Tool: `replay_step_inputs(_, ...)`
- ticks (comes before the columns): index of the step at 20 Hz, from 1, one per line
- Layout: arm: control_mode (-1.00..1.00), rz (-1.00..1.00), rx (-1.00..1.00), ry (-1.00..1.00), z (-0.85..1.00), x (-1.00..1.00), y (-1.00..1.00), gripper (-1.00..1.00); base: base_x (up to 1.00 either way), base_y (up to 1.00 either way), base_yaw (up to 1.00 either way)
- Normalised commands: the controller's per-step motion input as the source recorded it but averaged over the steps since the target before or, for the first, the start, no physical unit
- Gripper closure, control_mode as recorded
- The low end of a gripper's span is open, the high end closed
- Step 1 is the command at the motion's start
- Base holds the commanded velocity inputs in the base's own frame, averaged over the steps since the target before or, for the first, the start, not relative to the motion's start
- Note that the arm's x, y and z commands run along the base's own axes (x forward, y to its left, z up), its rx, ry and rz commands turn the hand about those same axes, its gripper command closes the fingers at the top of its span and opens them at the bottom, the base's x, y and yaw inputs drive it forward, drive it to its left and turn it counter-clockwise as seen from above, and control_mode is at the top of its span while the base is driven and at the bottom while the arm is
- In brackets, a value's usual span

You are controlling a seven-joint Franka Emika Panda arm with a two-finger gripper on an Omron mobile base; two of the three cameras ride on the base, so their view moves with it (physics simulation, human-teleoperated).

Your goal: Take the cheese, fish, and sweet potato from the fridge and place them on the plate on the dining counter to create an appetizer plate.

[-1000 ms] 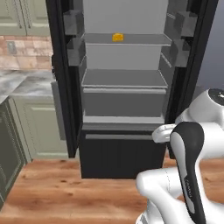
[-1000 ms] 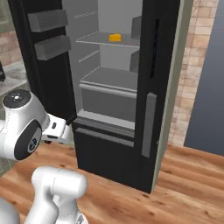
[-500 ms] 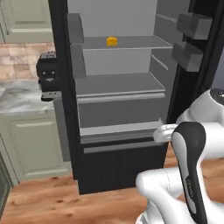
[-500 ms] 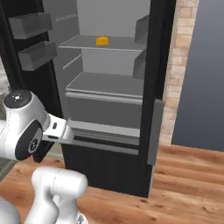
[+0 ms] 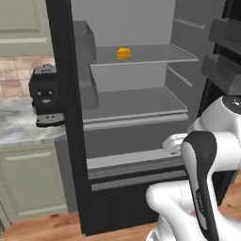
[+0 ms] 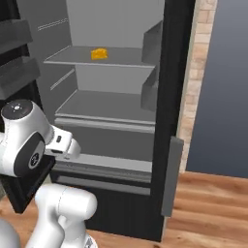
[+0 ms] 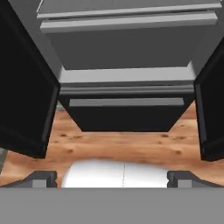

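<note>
Counter (image 5: 19, 124): marble top at far left, a black coffee machine (image 5: 45, 101) standing on it.
Fridge (image 5: 141, 89): doors swung wide, grey shelves showing.
Cheese (image 5: 124, 53): on the upper shelf, around the middle; also (image 6: 99, 53).
Jaws: released, spread wide, tips (image 7: 41, 178) far apart, pointed at the lower drawers over the wooden floor (image 7: 122, 146).

We find no readable text, label, brand, number or sign anywhere: not on the fridge (image 5: 66, 117), nor on the black coffee machine (image 5: 45, 101) beside it.
</note>
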Motion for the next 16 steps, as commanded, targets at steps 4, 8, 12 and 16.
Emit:
replay_step_inputs(4,1.00,0.00,0.00,0.00,0.00,0.00,0.00,-1.00,0.55,-0.49,0.00)
replay_step_inputs(8,1.00,0.00,0.00,0.00,0.00,0.00,0.00,-1.00,0.81,0.00,-0.01)
replay_step_inputs(12,1.00,0.00,0.00,0.00,0.00,0.00,0.00,-1.00,0.85,0.38,-0.04)
replay_step_inputs(16,1.00,0.00,0.00,0.00,0.00,0.00,0.00,-1.00,0.43,0.11,-0.03)
